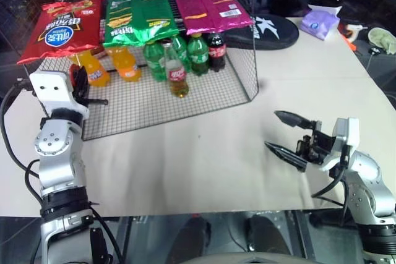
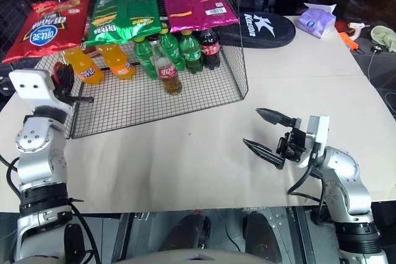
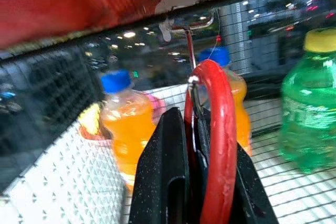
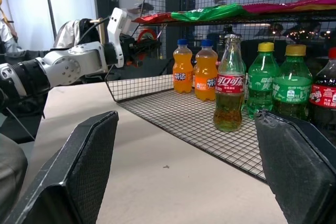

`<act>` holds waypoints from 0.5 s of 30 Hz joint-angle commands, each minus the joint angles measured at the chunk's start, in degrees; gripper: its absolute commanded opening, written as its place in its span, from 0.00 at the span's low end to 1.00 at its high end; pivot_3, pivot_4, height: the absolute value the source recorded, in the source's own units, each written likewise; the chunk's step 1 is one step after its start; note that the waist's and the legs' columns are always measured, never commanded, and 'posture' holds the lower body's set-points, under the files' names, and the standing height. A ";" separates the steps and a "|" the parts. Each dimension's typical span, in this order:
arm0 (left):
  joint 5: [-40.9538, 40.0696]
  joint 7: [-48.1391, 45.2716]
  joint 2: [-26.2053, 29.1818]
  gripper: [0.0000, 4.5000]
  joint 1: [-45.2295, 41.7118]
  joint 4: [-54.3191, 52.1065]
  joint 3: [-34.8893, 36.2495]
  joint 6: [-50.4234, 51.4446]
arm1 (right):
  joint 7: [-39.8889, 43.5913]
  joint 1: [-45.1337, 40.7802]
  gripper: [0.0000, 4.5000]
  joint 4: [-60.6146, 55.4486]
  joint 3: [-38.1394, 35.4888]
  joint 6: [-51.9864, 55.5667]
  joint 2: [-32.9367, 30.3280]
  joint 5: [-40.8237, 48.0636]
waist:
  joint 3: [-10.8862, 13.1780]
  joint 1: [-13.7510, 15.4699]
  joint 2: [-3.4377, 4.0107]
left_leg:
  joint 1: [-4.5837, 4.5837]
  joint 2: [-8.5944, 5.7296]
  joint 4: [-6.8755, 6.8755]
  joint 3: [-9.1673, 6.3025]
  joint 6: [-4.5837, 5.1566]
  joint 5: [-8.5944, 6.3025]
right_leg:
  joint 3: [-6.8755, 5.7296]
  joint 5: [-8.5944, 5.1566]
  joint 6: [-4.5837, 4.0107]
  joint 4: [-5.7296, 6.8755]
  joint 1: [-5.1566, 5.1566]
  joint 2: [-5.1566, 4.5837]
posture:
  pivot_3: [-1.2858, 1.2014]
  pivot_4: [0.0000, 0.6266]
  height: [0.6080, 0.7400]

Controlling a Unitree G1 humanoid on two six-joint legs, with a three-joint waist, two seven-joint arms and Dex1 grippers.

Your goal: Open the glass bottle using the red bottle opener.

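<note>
Left gripper (image 3: 202,182): clamped on red bottle opener (image 3: 220,129). Right gripper (image 1: 286,133): jaws wide, empty, well apart from glass bottle (image 1: 177,70) on wire rack (image 1: 154,106).

Orange sodas (image 1: 111,66), green bottles (image 1: 176,54) under snack bags (image 1: 139,13); tissues, probably (image 1: 320,21).

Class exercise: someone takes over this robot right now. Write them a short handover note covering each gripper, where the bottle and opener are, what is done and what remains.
Left gripper: shut on the red bottle opener, held at the left edge of the wire rack.
Right gripper: open, empty, over the table to the right of the rack.
Glass bottle: upright on the rack floor, in front of the green bottles, untouched.
Done: opener gripped, still on its hook.
Left: probably steady the bottle with the right gripper, bring the opener to the bottle's top, pry it open.
</note>
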 commanded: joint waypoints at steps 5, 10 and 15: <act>4.99 8.33 0.36 0.02 -0.22 -3.81 1.88 -4.08 | 0.77 -0.32 0.93 -0.41 -1.05 -1.26 -0.38 0.29 | 0.00 -0.32 -0.01 | -0.02 0.03 -0.02 0.07 0.00 0.00 | 0.07 0.00 0.00 0.03 -0.09 0.01 | 0.52 0.24 1.00; 8.18 12.03 1.29 0.02 -1.43 -1.81 1.85 -4.25 | 0.57 -0.29 0.93 -0.42 -0.77 -1.52 -0.29 -0.20 | 0.00 -0.32 -0.01 | -0.02 0.05 -0.03 0.09 0.00 0.00 | 0.08 0.00 0.00 0.04 -0.10 0.02 | 0.52 0.24 1.00; 9.30 12.95 1.71 0.02 -2.53 -0.18 1.19 -4.55 | 0.17 -0.25 0.93 -0.32 -0.70 -1.82 -0.18 -0.75 | 0.00 -0.29 -0.01 | -0.03 0.05 -0.03 0.10 0.00 0.00 | 0.08 0.00 0.00 0.04 -0.11 0.03 | 0.52 0.24 1.00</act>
